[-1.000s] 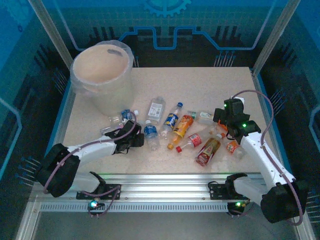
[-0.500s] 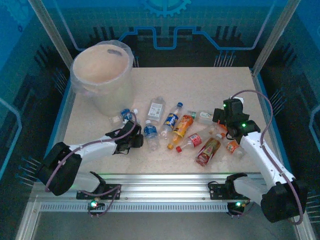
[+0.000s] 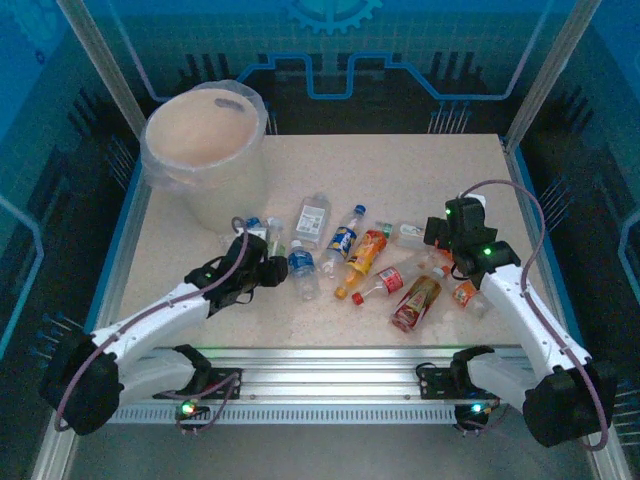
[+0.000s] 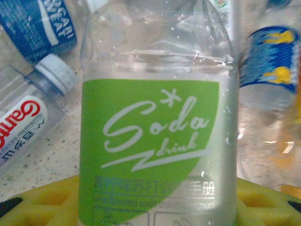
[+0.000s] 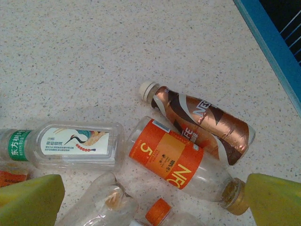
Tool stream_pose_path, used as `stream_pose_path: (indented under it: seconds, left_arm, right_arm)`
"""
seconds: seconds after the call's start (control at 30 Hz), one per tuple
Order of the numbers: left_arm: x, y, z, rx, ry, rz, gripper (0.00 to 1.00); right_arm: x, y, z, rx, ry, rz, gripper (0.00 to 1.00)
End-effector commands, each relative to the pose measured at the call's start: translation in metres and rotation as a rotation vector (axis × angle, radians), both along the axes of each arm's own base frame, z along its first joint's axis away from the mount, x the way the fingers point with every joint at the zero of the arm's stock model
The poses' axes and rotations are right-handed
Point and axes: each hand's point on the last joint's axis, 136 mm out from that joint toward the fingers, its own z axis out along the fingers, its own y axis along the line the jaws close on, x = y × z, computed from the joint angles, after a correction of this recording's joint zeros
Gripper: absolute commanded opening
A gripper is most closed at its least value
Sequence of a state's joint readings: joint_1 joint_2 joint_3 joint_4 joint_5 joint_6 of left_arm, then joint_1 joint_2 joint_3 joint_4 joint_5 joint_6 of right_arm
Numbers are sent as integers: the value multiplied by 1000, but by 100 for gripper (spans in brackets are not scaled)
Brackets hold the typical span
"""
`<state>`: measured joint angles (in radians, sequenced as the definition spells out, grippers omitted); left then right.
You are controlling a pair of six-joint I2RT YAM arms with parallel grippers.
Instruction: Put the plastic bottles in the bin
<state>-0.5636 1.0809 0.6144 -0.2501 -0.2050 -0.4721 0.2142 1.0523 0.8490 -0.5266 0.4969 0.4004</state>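
My left gripper (image 3: 270,264) is shut on a clear plastic bottle with a green "Soda drink" label (image 4: 155,141). That bottle stands between the yellow fingers (image 4: 42,202), just above the table and in front of the bin (image 3: 205,150), a big whitish bucket at the far left. More plastic bottles lie in a loose pile mid-table (image 3: 365,252). My right gripper (image 5: 150,202) hangs open over the pile's right end. Beneath it lie an orange-labelled clear bottle (image 5: 174,160), a brown coffee bottle (image 5: 207,122) and a flat clear bottle (image 5: 77,143).
Beside the held bottle lie a blue-labelled bottle (image 4: 42,23), a red-lettered clear one (image 4: 23,127) and a blue-and-yellow one (image 4: 270,61). A crumpled clear bottle (image 5: 99,202) lies under my right gripper. The blue table edge (image 5: 268,37) runs along the right.
My left gripper's jaws closed on the green-labelled bottle and the arm rose almost straight up. The right arm has barely moved.
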Motion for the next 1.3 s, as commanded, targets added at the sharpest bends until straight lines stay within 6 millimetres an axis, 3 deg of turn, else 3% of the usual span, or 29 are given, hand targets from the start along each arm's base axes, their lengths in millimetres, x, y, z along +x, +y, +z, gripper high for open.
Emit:
stream_pose_path:
  seconds: [0.0, 0.17, 0.37, 0.5, 0.77, 1.0, 1.07, 1.1, 1.27]
  left_arm:
    - [6, -15, 42, -94, -81, -53, 46]
    - [13, -34, 91, -170, -183, -134, 46]
    - [23, -62, 163, -260, -356, -265, 43]
    - [34, -69, 207, -268, -461, -291, 42]
    - [58, -66, 276, -174, -635, -276, 36]
    - [90, -18, 326, -86, -724, -139, 31]
    - [100, 1, 332, -62, -721, -95, 31]
    - [106, 11, 334, -45, -716, -72, 31]
    - [127, 56, 337, 27, -680, 29, 31]
  right_arm:
    - [1, 4, 14, 0, -33, 11, 100]
    - [0, 6, 13, 7, -29, 12, 100]
    - [-1, 8, 12, 20, -26, 18, 100]
    - [-1, 10, 13, 22, -30, 22, 100]
    - [-2, 10, 14, 24, -31, 26, 100]
    - [-1, 14, 17, 40, -47, 30, 100]
    - [-2, 14, 17, 41, -47, 33, 100]
    - [2, 15, 29, 48, -74, 31, 100]
    - [2, 15, 32, 45, -76, 32, 100]
